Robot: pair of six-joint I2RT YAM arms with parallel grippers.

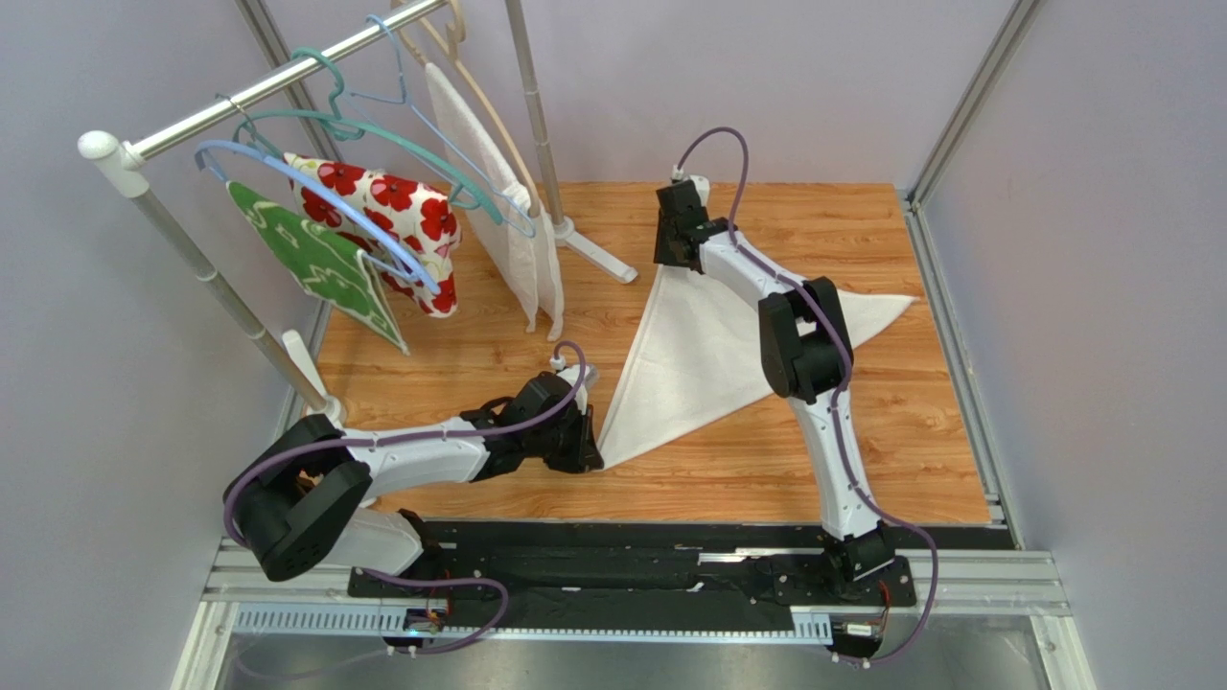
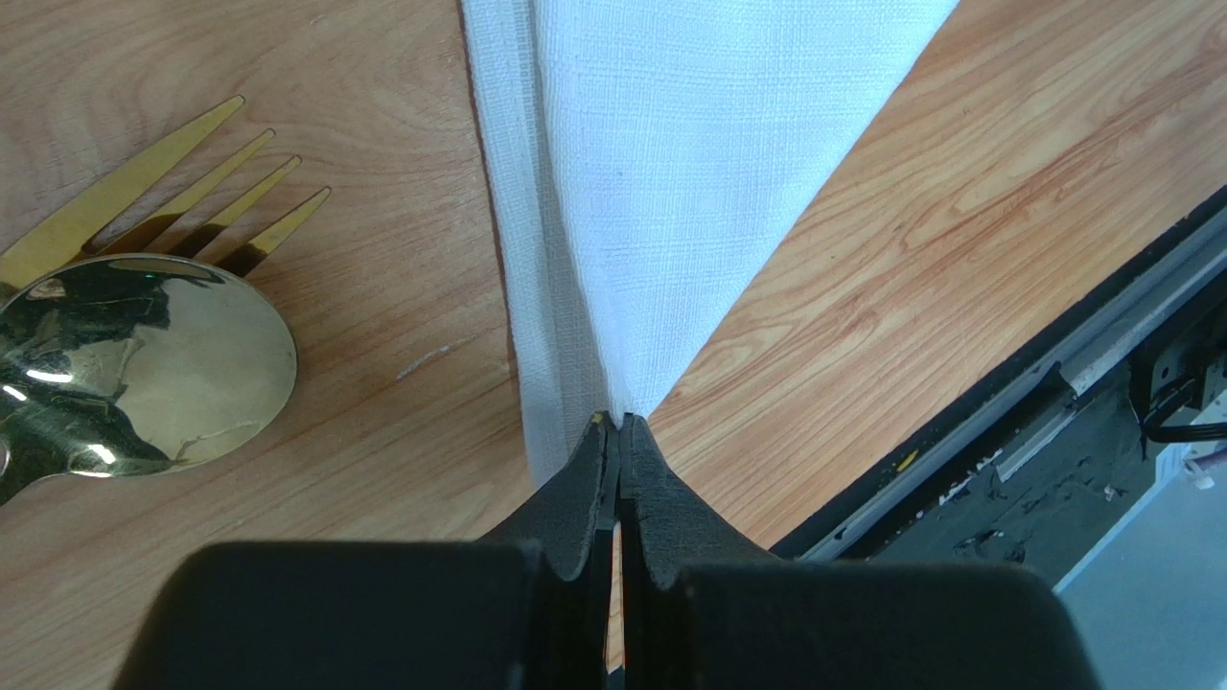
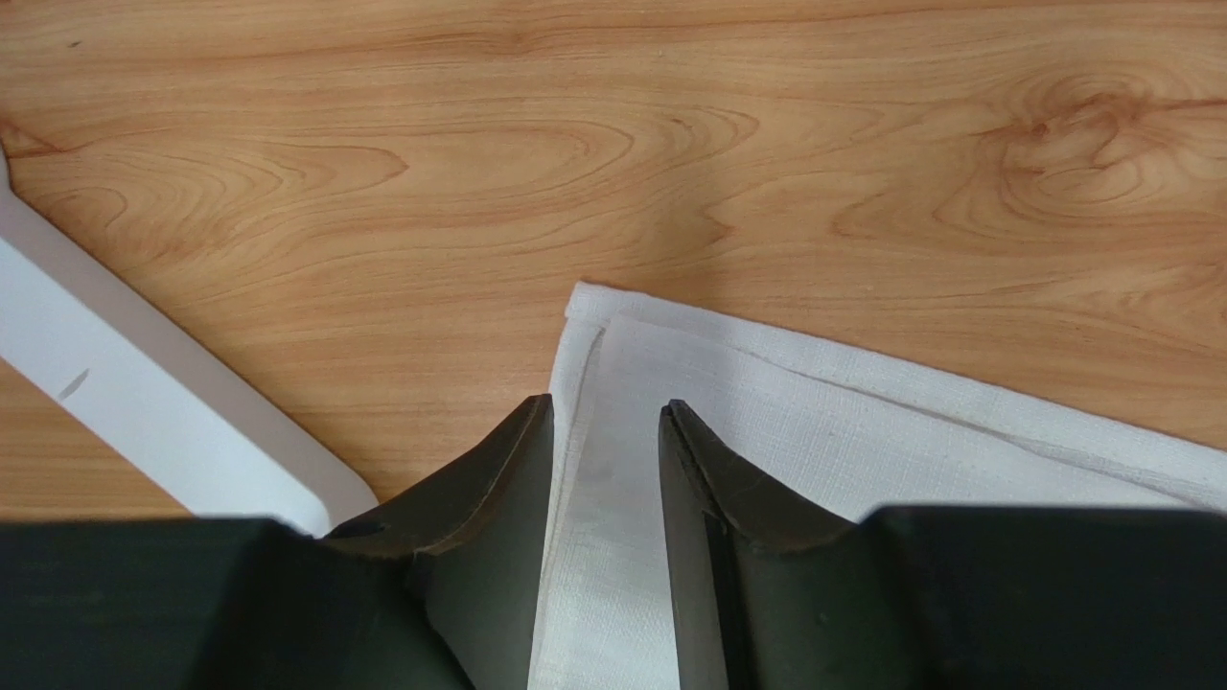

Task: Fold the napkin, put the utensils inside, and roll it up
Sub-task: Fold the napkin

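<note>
"Well, where's the napkin (image 1: pixel 691 360)?"
"Folded into a triangle on the table (image 1: pixel 922 446). The left gripper (image 2: pixel 619 424) pinches its near corner; the right gripper (image 3: pixel 605 417) straddles the far corner, jaws apart. Only the left wrist view shows the fork (image 2: pixel 173 187) and spoon (image 2: pixel 130 367)."

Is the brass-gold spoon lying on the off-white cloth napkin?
No, the spoon lies on the bare wooden table, beside the napkin.

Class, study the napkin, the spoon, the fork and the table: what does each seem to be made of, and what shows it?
The napkin: woven cloth, matte off-white; a fine weave and a hemmed edge show. The spoon and fork: polished gold-coloured metal, mirror-bright; brass or plating, unclear. The table: wood grain with knots, smooth; perhaps laminate.
</note>
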